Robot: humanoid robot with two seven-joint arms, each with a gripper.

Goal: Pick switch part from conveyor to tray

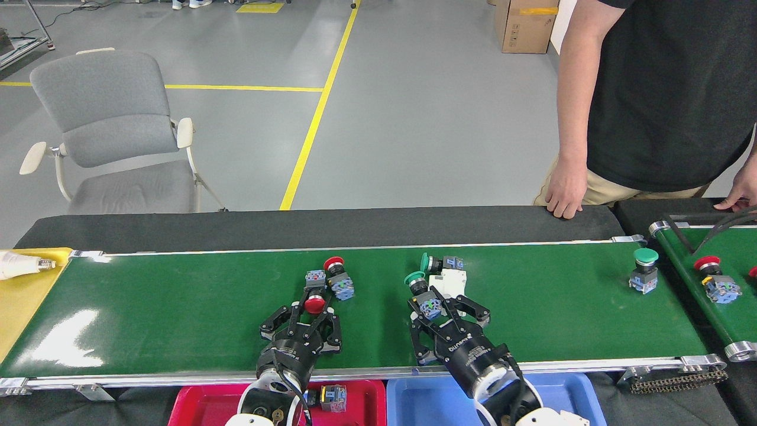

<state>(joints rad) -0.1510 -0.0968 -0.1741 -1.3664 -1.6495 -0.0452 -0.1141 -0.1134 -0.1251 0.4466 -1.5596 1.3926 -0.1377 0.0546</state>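
Observation:
The conveyor (177, 307) carries several switch parts. My left gripper (311, 300) reaches over the near rail, its fingers shut on a red mushroom-head switch part (314, 304) that lies on the belt. A second red-capped part (337, 276) lies just behind it. My right gripper (433, 306) is shut on the blue-grey body of a green-capped switch part (420, 286). Behind that lie a white breaker (449, 283) and another green-capped part (439, 262). One more green button part (644, 270) stands upright at the belt's right end. The red tray (204, 407) holds one switch block (332, 397).
A blue tray (559, 390) sits beside the red one below the near rail. A person stands behind the belt, one hand (565, 198) on the black edge. A smaller green belt (689, 260) at the right carries a red switch (714, 279). A white bulb (18, 264) lies on the yellow surface.

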